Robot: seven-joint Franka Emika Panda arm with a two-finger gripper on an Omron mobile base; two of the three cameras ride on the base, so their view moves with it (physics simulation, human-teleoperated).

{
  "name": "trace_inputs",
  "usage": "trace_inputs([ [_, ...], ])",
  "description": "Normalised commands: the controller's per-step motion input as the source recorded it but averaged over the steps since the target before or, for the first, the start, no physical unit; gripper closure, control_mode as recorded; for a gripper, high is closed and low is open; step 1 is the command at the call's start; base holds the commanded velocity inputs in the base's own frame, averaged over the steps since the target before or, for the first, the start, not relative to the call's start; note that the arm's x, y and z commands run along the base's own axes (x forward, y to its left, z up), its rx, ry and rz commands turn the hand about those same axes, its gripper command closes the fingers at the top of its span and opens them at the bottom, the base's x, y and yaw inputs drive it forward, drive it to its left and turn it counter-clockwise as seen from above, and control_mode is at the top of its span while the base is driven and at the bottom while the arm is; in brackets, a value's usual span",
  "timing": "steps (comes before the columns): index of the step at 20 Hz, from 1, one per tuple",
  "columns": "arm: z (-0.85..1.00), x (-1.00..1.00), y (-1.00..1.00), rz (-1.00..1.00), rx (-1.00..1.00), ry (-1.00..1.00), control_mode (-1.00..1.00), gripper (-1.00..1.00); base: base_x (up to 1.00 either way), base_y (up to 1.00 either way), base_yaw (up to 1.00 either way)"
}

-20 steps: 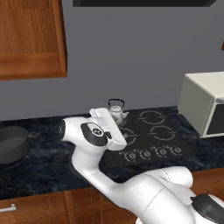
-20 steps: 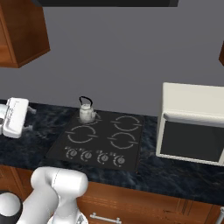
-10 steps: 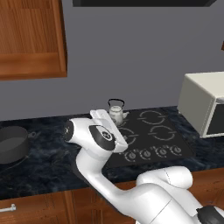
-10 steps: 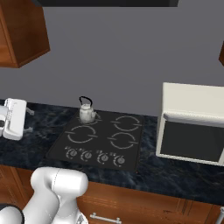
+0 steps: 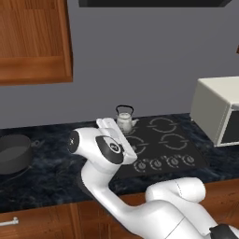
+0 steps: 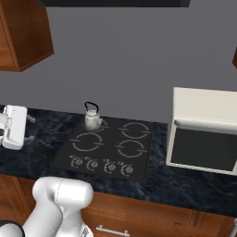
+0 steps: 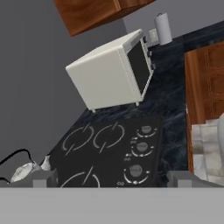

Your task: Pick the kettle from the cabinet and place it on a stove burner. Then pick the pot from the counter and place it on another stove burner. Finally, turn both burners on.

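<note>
my gripper (image 7: 107, 178) is spread wide and empty, with a finger (image 7: 43, 178) showing at each side of the hand view. the kettle (image 5: 125, 120) already sits on the back burner (image 6: 96, 124) at the left of the stove (image 6: 109, 150), and in the hand view it lies just off my left finger. the pot (image 5: 14, 153) waits on the counter (image 5: 51, 163), well apart from my fingers and on the far side from the stove, so i judge that fetching it is the next step. the risk as i see it: my hand hangs tilted and close to the kettle, so swinging away toward the pot could clip its tall handle and tip it off the burner. the pot is wide and low, so my fingers may have to take its rim or 1 of its loops, and a shallow bite could let it slip. setting it down on the front burner, i could nudge the kettle or bump the knobs (image 6: 99, 165).
</note>
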Motion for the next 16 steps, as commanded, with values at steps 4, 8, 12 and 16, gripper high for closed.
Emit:
trace_inputs([
  [4, 0.00, 0.00, 0.00, 0.00, 0.00, 0.00, 1.00, -1.00, -0.03, 0.40, 0.00],
  [8, 0.00, 0.00, 0.00, 0.00, 0.00, 0.00, 1.00, -1.00, -0.01, 0.41, 0.00],
  [12, 0.00, 0.00, 0.00, 0.00, 0.00, 0.00, 1.00, -1.00, -0.04, 0.42, 0.00],
  [16, 0.00, 0.00, 0.00, 0.00, 0.00, 0.00, 1.00, -1.00, 0.00, 0.45, 0.00],
])
